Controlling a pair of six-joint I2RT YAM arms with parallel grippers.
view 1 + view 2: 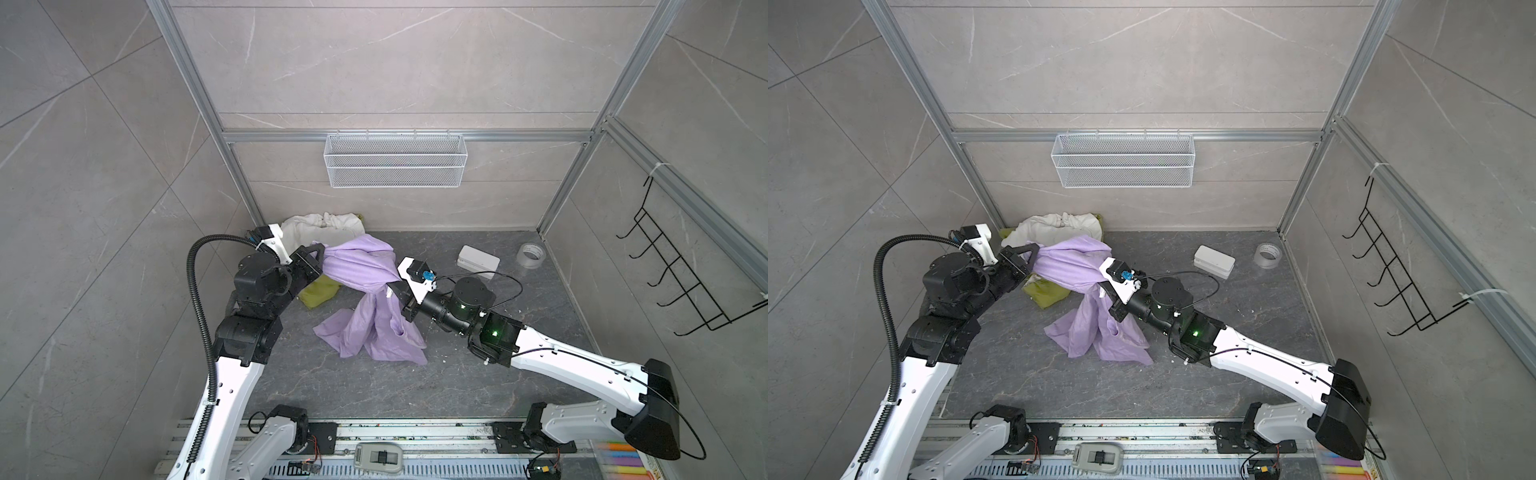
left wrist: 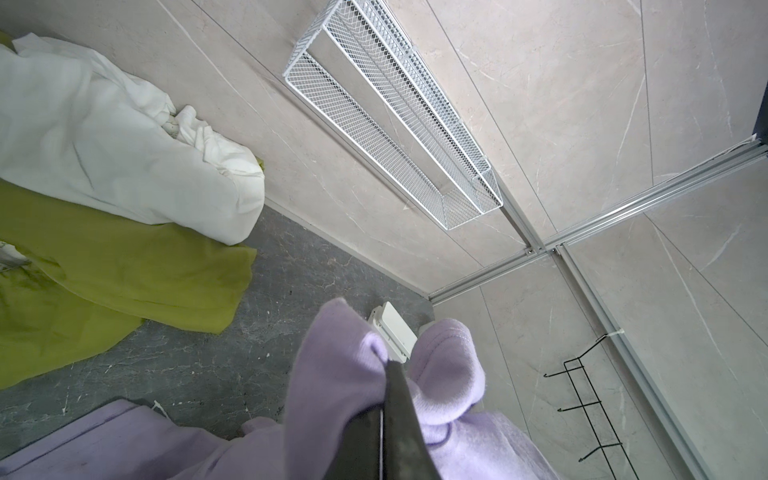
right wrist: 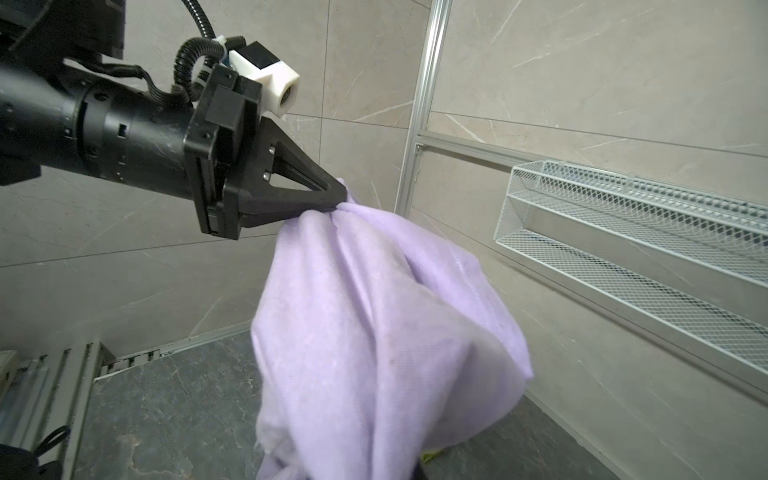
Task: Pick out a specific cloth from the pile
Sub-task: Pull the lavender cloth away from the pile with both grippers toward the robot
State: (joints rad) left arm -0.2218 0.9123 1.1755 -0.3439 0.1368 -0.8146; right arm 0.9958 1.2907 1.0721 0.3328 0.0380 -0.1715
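The lavender cloth (image 1: 357, 266) (image 1: 1071, 266) hangs stretched between my two grippers, apart from the pile. Its lower end drapes onto the dark floor. My left gripper (image 1: 323, 249) (image 1: 1037, 248) is shut on one bunched end; its black fingers pinch the fabric (image 2: 332, 374) in the left wrist view, and it shows (image 3: 338, 199) in the right wrist view too. My right gripper (image 1: 390, 286) (image 1: 1103, 287) is shut on the other end; in its own wrist view the cloth (image 3: 374, 311) hides its jaws. The pile's white cloth (image 1: 320, 226) and olive-green cloth (image 1: 318, 293) lie behind and under the left gripper.
A small white box (image 1: 478, 259) and a tape roll (image 1: 531, 253) lie at the back right of the floor. A white wire basket (image 1: 395, 160) hangs on the back wall. A black hook rack (image 1: 681, 270) hangs on the right wall. Aluminium posts frame the corners.
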